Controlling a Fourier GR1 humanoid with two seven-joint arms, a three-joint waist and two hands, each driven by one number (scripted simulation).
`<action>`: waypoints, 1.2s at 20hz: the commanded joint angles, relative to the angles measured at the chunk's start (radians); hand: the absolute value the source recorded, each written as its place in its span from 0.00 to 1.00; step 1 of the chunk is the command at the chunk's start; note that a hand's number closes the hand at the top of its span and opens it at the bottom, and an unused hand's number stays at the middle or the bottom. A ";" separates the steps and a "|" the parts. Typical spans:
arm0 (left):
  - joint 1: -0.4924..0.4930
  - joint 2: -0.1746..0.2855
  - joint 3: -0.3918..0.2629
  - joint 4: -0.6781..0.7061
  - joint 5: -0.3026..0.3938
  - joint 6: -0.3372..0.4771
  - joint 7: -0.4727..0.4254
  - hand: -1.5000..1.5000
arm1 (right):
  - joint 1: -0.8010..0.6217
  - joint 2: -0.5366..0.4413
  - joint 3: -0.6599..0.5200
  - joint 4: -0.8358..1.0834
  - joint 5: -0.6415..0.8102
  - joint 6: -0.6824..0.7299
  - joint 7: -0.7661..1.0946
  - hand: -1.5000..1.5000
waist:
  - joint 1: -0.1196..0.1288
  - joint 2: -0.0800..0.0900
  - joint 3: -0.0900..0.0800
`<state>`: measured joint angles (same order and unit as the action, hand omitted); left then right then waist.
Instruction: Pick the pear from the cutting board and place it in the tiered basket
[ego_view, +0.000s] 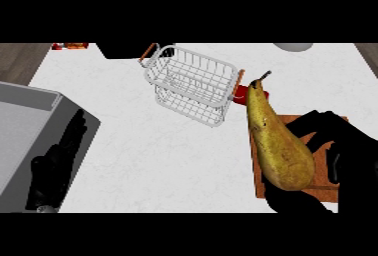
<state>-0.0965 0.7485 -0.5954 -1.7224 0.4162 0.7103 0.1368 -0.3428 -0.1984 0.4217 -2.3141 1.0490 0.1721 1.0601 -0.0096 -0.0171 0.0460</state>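
Just one pear (279, 150), one basket (193, 84).

Standing by the counter, I can see little of the cutting board (319, 172). The pear (279, 150) and the right hand (351, 145) cover most of it, leaving 1 thin strip at its left and some patches between the fingers. The hand's palm is behind the pear, and its forearm runs off the right edge. A red thing (241, 93) pokes out between the tiered basket (190, 82) and the pear's neck, too hidden to name. The top edge cuts off a white rounded object (294, 46), a dark shape (122, 50) and small red-orange items (70, 46). The grey unit (29, 125) runs past the left edge. On it, the left hand (55, 165) blurs into shadow.
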 joint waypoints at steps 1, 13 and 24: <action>0.064 -0.111 -0.015 0.091 0.045 0.005 -0.038 0.50 | -0.110 0.052 -0.040 0.039 0.006 0.092 0.121 1.00 | 0.014 0.022 -0.057; 0.049 -0.112 -0.049 0.097 0.043 0.017 -0.049 0.50 | -0.386 0.155 -0.220 0.343 -0.019 0.147 0.086 1.00 | 0.034 0.029 -0.054; 0.030 -0.127 -0.078 0.088 0.047 0.027 -0.059 0.50 | -0.512 0.197 -0.262 0.689 0.004 0.084 -0.008 1.00 | 0.055 0.036 -0.052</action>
<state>-0.1421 0.7426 -0.6437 -1.7228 0.4359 0.7188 0.1204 -0.8131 -0.0191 0.1568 -1.7323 1.0354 0.2672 0.9956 0.0401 0.0027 0.0501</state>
